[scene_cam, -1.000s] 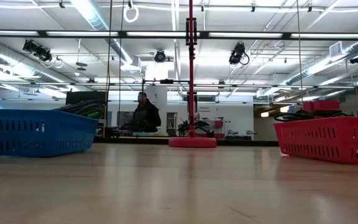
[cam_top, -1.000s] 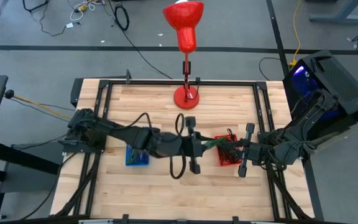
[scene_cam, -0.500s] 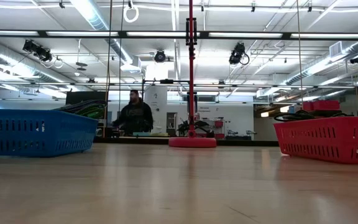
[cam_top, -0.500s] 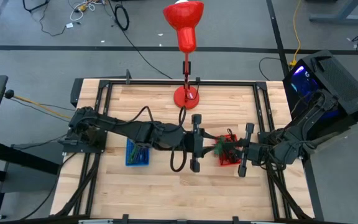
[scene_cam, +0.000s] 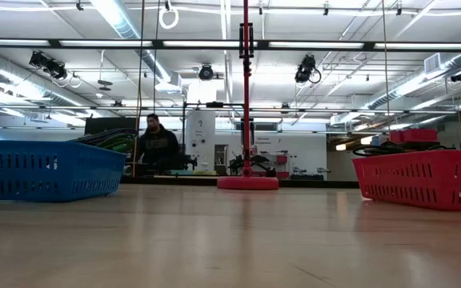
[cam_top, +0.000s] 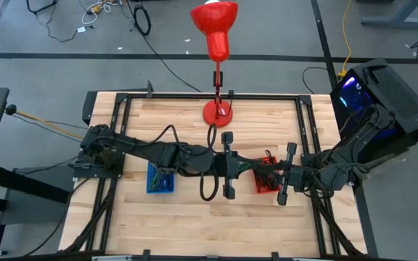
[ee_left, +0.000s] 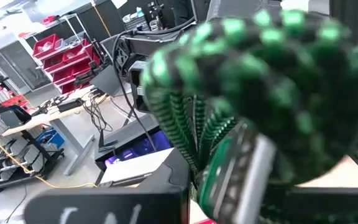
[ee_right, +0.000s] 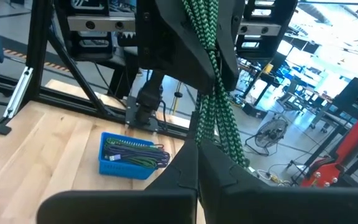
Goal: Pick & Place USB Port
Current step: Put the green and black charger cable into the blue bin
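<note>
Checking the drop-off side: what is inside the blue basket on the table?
The blue basket holds a loose pile of green and purple braided cables. Its floor and any plugs under the pile are covered; from above, the left arm hides part of it.

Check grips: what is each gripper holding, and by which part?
Both grippers, left gripper and right gripper, pinch the green braided cable over the red basket; right grips mid-length.
</note>
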